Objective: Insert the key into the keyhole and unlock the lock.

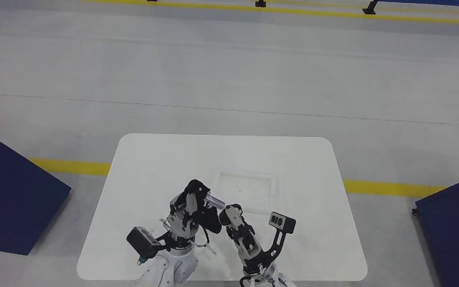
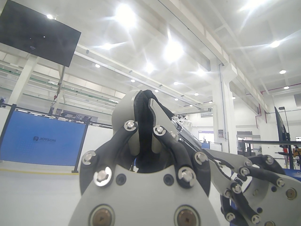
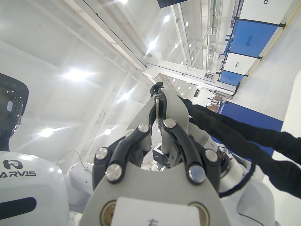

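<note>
Both arms are raised over the table's near edge, with the wrist views looking up at the ceiling. My right gripper (image 3: pixel 158 95) (image 1: pixel 228 212) is shut on the key (image 3: pixel 157 110), a thin silver piece seen edge-on between its black pads. My left gripper (image 2: pixel 144 97) (image 1: pixel 201 195) is shut too. A small silvery thing, apparently the lock (image 1: pixel 210 201), sticks out of its tip toward the right gripper; in the left wrist view it slants down to the right from behind the fingertips. The right gripper's finger (image 2: pixel 235 161) slants in close behind the left one's tip. I cannot tell whether key and lock touch.
The white table (image 1: pixel 301 165) carries a faint clear tray (image 1: pixel 247 183) at its middle. Blue barriers stand on the floor at the left (image 1: pixel 21 197) and right (image 1: pixel 441 222). A black sleeved cable (image 3: pixel 235 128) runs beside the right gripper.
</note>
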